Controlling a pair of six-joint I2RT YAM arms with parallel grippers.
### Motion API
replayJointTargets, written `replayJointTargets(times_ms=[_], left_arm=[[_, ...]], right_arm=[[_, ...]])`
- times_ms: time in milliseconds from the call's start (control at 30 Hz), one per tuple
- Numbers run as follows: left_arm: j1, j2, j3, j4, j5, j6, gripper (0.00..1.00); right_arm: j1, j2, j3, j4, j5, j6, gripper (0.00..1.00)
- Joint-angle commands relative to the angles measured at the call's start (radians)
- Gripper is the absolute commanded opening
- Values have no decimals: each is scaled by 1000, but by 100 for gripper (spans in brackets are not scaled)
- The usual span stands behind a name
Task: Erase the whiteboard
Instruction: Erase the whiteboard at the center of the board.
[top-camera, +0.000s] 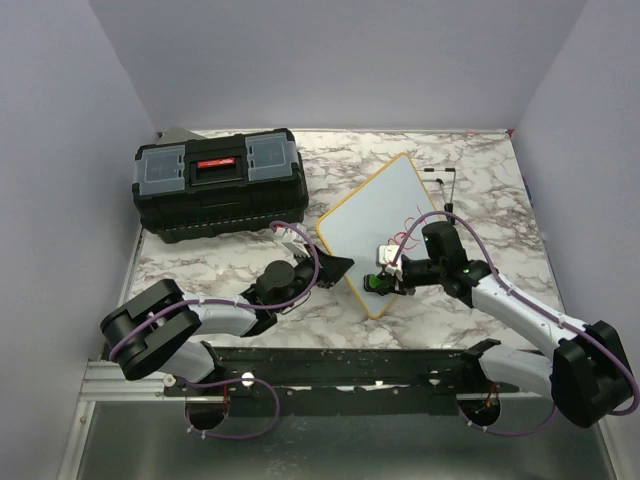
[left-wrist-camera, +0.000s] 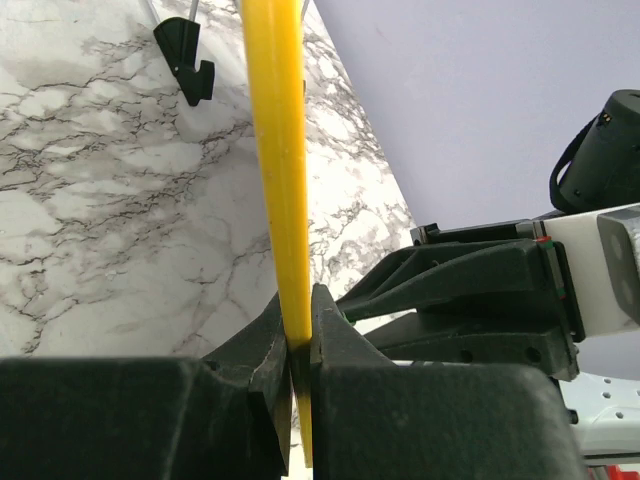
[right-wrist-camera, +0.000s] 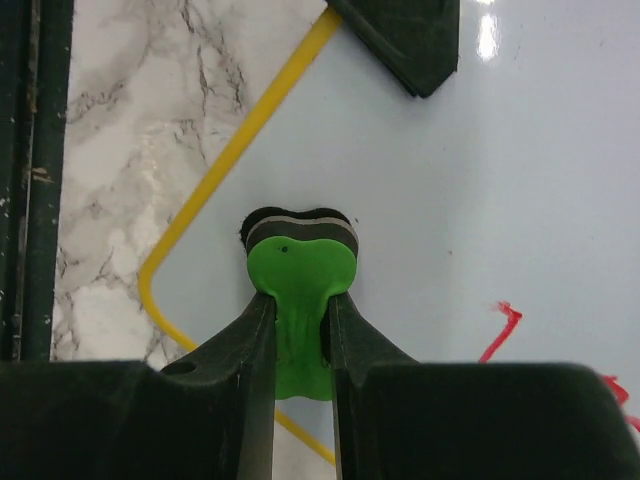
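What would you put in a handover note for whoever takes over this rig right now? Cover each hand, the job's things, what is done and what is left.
Left hand: shut on the whiteboard at its yellow frame, steadying it.
Right hand: shut on the green eraser, pad against the board near a corner.
Whiteboard: held up above the marble table, right of the black toolbox.
Done: the board and the eraser are in hand.
Left: red marks beside the eraser need wiping.
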Motion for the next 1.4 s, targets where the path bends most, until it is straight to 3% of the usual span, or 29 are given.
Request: replayJointTargets(times_ms=[0, 133, 233, 367, 567, 667, 800, 1000, 1100, 1233, 1367], left_arm=[[-6, -12, 30, 178, 31, -12, 0], [-6, -26, 21, 170, 27, -6, 0], [-6, -30, 15, 173, 24, -3, 0], [-6, -29, 8, 188, 25, 1, 0], [-6, -3, 3, 228, 28, -9, 0], [-6, 4, 6, 232, 30, -15, 0], [-7, 3, 11, 226, 33, -17, 0], [-8, -6, 14, 207, 38, -16, 0], [-7, -11, 11, 204, 36, -13, 0], [-7, -17, 6, 211, 36, -6, 0], [-7, -13, 7, 219, 36, -3, 0]], right_arm=[[28, 43, 28, 191, -1, 159, 1], [28, 63, 31, 442, 373, 369, 1], [23, 66, 5, 482, 530, 337, 1], [1, 14, -58, 375, 452, 231, 1], [3, 7, -75, -17, 79, -91, 1], [6, 12, -61, -30, -34, -100, 1], [8, 36, -24, 190, 28, 131, 1], [6, 74, 29, 484, 322, 411, 1], [-1, 98, 26, 480, 445, 379, 1], [-22, 103, -18, 364, 469, 251, 1], [-21, 61, -64, 176, 317, 69, 1]])
